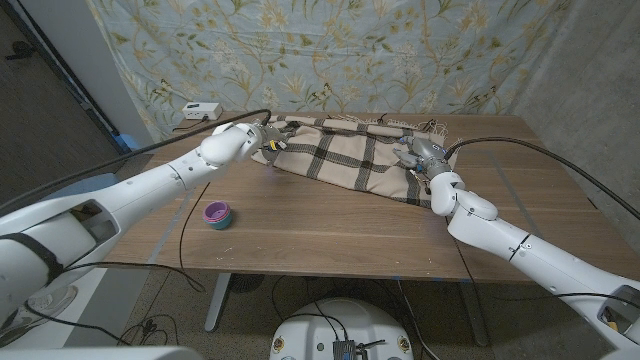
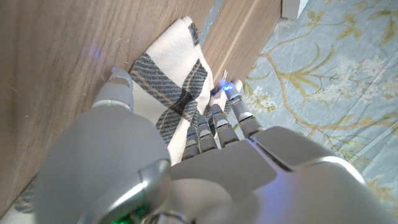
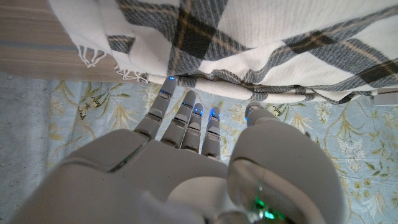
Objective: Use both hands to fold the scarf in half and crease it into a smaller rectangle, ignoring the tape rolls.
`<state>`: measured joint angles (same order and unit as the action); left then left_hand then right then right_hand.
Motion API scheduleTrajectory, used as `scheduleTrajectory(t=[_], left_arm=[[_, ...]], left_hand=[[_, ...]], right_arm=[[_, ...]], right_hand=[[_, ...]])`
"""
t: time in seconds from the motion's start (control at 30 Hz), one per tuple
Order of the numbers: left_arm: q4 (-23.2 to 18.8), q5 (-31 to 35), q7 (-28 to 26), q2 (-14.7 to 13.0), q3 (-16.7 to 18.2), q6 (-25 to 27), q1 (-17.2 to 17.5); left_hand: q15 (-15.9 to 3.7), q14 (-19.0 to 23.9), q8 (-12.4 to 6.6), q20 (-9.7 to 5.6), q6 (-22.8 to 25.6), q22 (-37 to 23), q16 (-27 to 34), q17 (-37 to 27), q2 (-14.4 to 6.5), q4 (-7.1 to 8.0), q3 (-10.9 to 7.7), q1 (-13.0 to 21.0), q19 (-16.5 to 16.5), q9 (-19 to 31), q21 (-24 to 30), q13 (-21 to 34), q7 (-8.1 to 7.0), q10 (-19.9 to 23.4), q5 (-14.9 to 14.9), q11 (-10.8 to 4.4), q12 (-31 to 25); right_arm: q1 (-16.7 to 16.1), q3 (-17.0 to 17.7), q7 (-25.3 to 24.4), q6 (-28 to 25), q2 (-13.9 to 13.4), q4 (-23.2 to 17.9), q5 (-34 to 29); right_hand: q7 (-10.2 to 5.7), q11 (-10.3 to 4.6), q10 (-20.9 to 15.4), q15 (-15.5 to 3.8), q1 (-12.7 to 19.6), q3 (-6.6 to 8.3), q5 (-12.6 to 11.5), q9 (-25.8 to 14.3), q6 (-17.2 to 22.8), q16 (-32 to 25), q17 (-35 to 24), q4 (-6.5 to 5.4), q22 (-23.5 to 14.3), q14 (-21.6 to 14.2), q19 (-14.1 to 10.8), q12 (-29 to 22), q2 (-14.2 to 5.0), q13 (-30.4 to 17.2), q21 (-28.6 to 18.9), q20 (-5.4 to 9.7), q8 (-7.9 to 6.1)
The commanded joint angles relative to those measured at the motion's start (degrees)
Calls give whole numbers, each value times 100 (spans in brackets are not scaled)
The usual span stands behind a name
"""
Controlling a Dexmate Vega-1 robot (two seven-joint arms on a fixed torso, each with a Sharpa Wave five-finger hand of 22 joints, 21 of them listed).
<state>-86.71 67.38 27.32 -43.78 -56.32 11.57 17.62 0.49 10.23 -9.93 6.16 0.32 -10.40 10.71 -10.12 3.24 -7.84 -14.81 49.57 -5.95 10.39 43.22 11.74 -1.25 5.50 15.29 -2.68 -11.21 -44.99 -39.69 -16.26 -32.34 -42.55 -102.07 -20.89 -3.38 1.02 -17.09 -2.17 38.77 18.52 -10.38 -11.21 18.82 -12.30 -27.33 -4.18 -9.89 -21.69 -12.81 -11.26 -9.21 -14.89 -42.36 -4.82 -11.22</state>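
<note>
Each hand, the left hand (image 1: 268, 140) and right hand (image 1: 420, 160), appears to pinch an end of the plaid scarf (image 1: 350, 158), seemingly to lift its ends together for folding.

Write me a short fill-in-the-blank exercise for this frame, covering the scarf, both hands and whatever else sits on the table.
1. The plaid scarf lies on the ____ half of the wooden table, toward the floral curtain.
2. The left hand is at the scarf's left end, and the right hand is at its ____ end.
3. The tape roll near the table's front left is ____ in colour.
4. The white box sits at the table's back ____ corner.

Missing words: far; right; purple; left
</note>
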Motion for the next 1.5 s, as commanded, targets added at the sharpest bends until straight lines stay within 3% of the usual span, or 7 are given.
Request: scheduleTrajectory(t=[0.03,0.4,0.5,0.8,1.23,1.43,1.5], left_arm=[[451,287,-605,263,-104,-225,119],[839,702,-870,448,-427,-114,29],[1001,1202,-1478,472,-609,191,87],[1902,1388,-2961,811,-767,877,220],[3317,300,-3230,1635,-1109,921,-154],[3586,-603,-2490,1738,-1240,107,-542],[3630,-662,-2361,1760,-1357,71,-635]], left_hand=[[10,43,-39,23,-49,-9,33,-17,29,-6,22,20,-26,21,-12,-3,34,-26,57,32,-34],[-13,66,-58,18,-80,-12,43,-21,-38,-19,7,108,-52,21,-35,-2,55,-18,108,31,-59],[-136,257,-129,-38,19,-23,101,-26,-552,-214,-367,894,-266,21,-1,-7,102,93,121,-12,-128],[-423,736,-175,-174,333,-52,195,-36,-1038,-274,-803,1921,-691,26,203,-8,-18,499,-208,-203,-250],[-600,1471,-291,-277,938,-86,318,-40,-1142,-164,-956,1949,-1221,32,554,-9,-292,1219,-374,-375,-446],[-863,2211,-467,-355,2048,-111,339,-34,-872,-53,-882,1481,-1401,32,919,-24,-445,2279,-482,-643,-651],[-1144,2677,-568,-353,2650,-122,453,-70,-943,-40,-933,1336,-1320,32,1035,-5,-500,3170,-498,-757,-888]], right_arm=[[-80,67,-89,-9,-43,-25,55],[-59,70,-125,76,-38,57,80],[-74,83,-137,103,-52,63,95],[-144,119,-165,68,-104,14,105],[-4,-5,49,-39,-120,-21,-3],[6,-9,55,-107,-119,-46,-44],[-4,6,55,-106,-139,-62,-41]], right_hand=[[23,-23,-34,-1,-14,39,-18,-3,5,-30,2,1,-4,-84,-75,-43,-43,-13,5,1,-16],[31,-17,-67,-21,-19,65,-19,-2,20,-42,18,15,-4,-99,-94,-56,-49,-3,21,0,-21],[34,-16,-76,-23,-21,70,-19,-2,25,-47,21,19,-4,-102,-97,-59,-49,0,26,0,-23],[54,-17,-101,-21,-35,88,-17,-2,51,-70,31,30,-5,-132,-107,-67,-51,10,47,0,-30],[60,-5,-87,-17,-63,97,-11,-1,56,-56,47,48,-5,-67,-102,-58,-26,24,83,5,-27],[59,-8,-55,-11,-87,88,-7,-1,52,-60,44,48,-6,-45,-90,-45,-17,29,101,7,-24],[61,-10,-57,-17,-87,90,-7,-1,51,-61,44,51,-6,-43,-89,-46,-18,30,104,7,-24]])
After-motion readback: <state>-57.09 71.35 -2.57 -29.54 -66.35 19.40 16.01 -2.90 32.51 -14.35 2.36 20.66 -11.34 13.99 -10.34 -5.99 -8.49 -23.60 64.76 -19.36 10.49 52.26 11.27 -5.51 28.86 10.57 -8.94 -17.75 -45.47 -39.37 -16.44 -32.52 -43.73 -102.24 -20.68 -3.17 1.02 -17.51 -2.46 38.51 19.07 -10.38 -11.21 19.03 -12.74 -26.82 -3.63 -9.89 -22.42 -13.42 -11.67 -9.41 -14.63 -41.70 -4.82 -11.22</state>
